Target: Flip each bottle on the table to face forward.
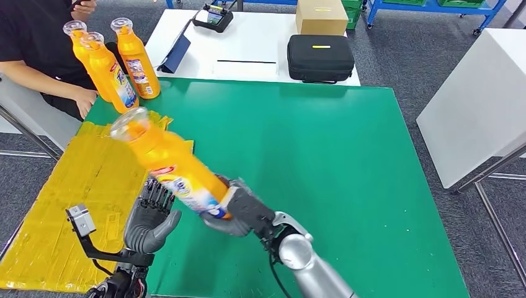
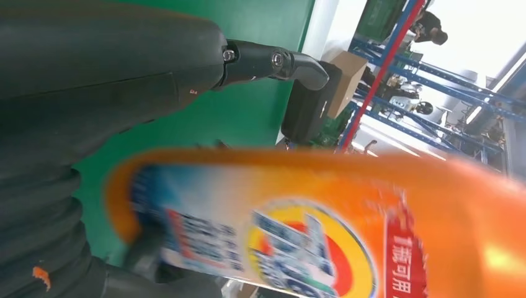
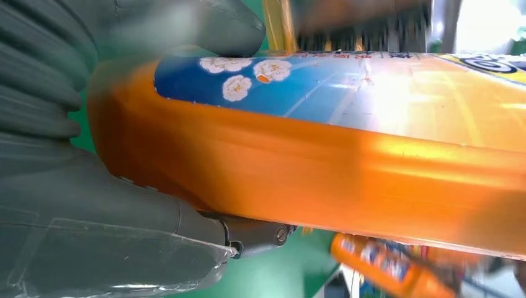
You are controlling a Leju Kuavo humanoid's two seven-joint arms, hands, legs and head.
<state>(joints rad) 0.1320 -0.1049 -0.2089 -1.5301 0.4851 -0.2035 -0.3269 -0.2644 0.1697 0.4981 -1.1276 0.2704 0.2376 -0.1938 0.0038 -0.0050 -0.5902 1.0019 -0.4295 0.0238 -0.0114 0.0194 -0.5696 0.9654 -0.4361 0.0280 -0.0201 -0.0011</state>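
The orange bottle (image 1: pixel 170 162) hangs above the green table (image 1: pixel 322 161), its base gripped in the right hand (image 1: pixel 239 210), its long axis slanting up and away toward the cap. The left hand (image 1: pixel 151 216), fingers spread and holding nothing, waits just beside the bottle's lower body, nearer than the three standing bottles (image 1: pixel 115 62) beyond.

Head view was bright and evenly lit, shadows soft, with slight bowing at the edges. The held bottle (image 1: pixel 177 171) was motion-blurred. Both wrist views were soft up close; the left wrist view's background was blown out, and glare streaked the bottle in the right wrist view.
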